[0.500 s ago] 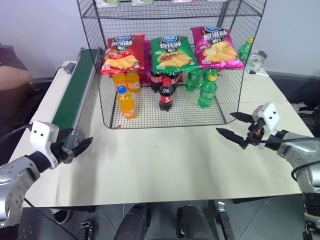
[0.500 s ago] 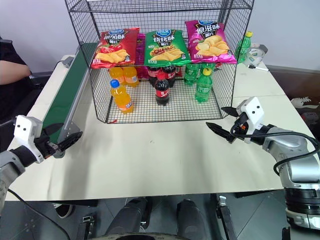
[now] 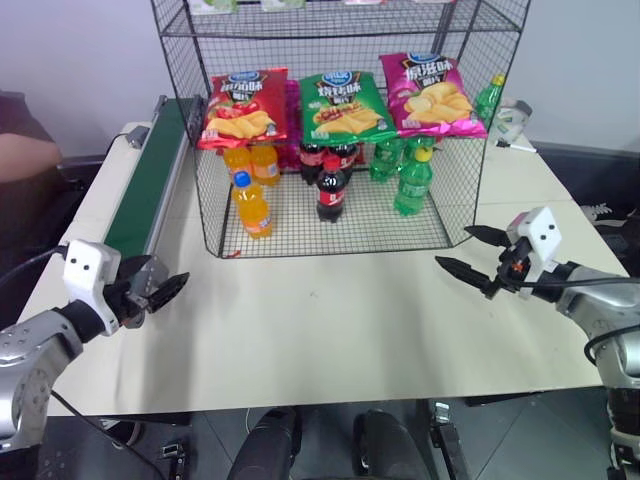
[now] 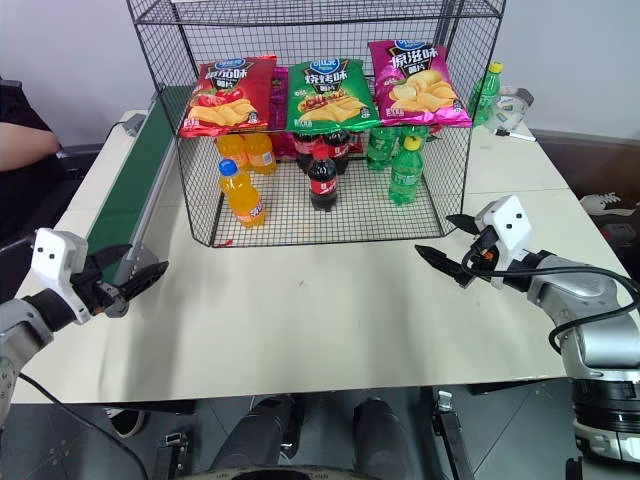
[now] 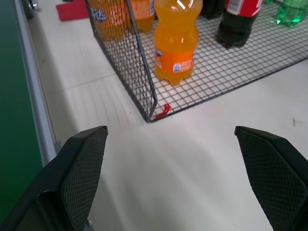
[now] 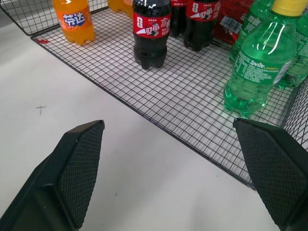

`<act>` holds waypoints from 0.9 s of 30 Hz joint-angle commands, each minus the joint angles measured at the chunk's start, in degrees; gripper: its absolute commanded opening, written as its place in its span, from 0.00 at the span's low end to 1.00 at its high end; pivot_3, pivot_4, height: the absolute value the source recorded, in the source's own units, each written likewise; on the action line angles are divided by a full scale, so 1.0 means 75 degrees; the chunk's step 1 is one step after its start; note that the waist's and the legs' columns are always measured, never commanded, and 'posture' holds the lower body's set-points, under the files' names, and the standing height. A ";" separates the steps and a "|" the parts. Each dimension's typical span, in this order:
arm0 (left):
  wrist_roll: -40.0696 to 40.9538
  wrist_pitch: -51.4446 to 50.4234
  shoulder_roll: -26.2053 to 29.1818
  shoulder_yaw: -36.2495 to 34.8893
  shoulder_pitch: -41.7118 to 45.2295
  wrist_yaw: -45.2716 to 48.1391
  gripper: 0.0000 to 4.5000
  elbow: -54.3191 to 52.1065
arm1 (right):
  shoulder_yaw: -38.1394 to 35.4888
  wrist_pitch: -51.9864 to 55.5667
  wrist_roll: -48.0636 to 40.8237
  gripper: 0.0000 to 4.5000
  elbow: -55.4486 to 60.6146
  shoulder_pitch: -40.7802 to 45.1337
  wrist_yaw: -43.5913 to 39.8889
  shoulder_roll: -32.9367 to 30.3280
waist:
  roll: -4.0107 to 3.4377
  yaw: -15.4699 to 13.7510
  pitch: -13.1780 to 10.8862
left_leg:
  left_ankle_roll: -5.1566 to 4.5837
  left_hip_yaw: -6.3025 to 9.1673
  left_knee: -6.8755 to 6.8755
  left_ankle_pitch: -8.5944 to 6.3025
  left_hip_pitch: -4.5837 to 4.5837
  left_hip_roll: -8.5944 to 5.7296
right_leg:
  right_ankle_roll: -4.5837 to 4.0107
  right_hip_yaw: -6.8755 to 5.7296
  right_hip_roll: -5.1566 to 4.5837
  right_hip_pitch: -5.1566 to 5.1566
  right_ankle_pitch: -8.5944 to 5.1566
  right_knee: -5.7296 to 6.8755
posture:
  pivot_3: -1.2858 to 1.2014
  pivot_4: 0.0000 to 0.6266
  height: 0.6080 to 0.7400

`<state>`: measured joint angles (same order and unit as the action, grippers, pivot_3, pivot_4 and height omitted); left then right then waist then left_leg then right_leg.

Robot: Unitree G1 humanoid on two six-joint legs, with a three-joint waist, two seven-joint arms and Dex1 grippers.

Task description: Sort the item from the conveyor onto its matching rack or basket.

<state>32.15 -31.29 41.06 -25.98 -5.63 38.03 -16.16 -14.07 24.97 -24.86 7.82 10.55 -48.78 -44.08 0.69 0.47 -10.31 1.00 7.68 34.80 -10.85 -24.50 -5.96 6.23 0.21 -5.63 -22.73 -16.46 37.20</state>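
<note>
The item, an orange soda bottle (image 3: 251,205) with a blue cap, stands upright on the bottom tier of the rack (image 3: 468,120), a tall black wire cage, near its front left corner. The wrist views show the same bottle (image 5: 175,41) (image 6: 73,19). The dark green conveyor (image 3: 150,180) runs along the table's left side, and its belt is bare. My left gripper (image 3: 160,282) hovers open and empty by the conveyor's near end, pointing toward the rack's corner. My right gripper (image 3: 455,247) hovers open and empty in front of the rack's right side.
Cola bottles (image 3: 332,190) and green bottles (image 3: 412,183) share the bottom tier, with more orange bottles (image 3: 252,160) behind the item. Three chip bags (image 3: 345,105) lie on the tier above. A person's arm (image 3: 25,155) shows at the far left. White tabletop (image 3: 320,320) lies between my grippers.
</note>
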 commanded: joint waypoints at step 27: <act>-0.0467 0.0413 -0.0635 0.0048 0.0450 -0.0672 0.98 0.0089 | 0.0339 -0.0853 0.0445 1.00 -0.0346 0.0664 0.0410 0.0554 | 0.0000 0.0002 0.0000 | -0.0001 -0.0002 0.0001 0.0000 0.0000 0.0000 | 0.0002 0.0000 0.0002 0.0000 0.0001 0.0000 | 0.52 0.24 1.00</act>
<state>28.72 -29.54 36.08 -23.73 -2.14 33.58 -14.63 -11.01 19.74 -21.43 4.12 14.27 -46.04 -40.07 0.69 0.49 -10.31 0.99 7.66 34.81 -10.85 -24.49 -5.96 6.25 0.20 -5.61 -22.74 -16.45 37.21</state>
